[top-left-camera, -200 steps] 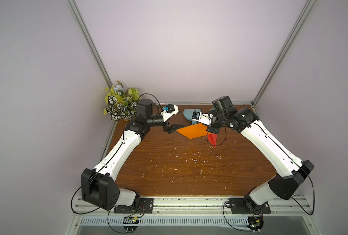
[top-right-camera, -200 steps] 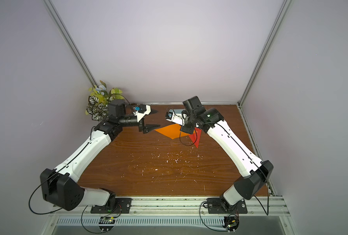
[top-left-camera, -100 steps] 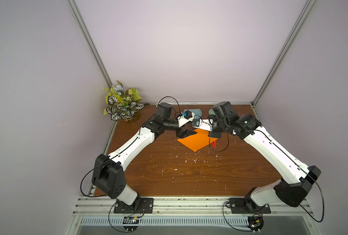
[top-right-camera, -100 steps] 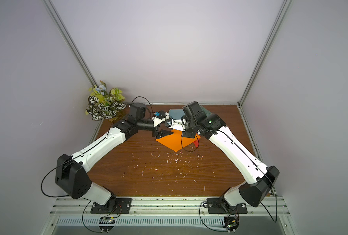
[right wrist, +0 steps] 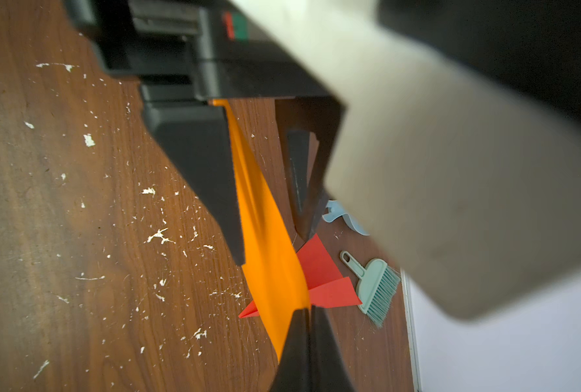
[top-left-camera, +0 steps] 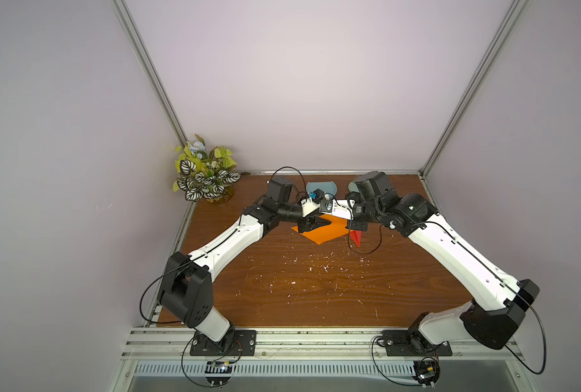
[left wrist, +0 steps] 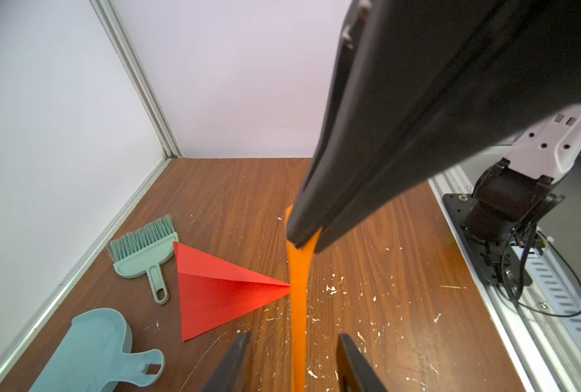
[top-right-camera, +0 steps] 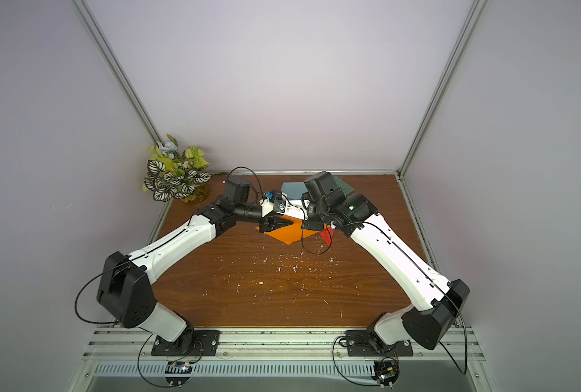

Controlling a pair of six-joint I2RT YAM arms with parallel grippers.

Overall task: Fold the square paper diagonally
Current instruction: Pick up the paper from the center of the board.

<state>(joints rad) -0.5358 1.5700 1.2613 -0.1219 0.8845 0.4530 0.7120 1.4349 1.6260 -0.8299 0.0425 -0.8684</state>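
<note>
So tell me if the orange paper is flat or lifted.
Lifted: the paper stands on edge, not flat on the table, pinched by the right hand; the left hand straddles it, open.

The square paper (top-left-camera: 323, 232) is plain orange, the folded sheet (left wrist: 221, 288) red, the brush (left wrist: 143, 251) mint green, the dustpan (left wrist: 95, 349) pale blue, the bench (top-left-camera: 282, 288) brown wood grain flecked with white, the arms (top-left-camera: 228, 241) white with black joints, and the plant (top-left-camera: 204, 176) yellow-green with dark, white-striped leaves.

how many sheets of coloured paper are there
2: the orange paper, pinched by the right hand; the red folded paper, lying on the table beside it. None seems hidden.
</note>
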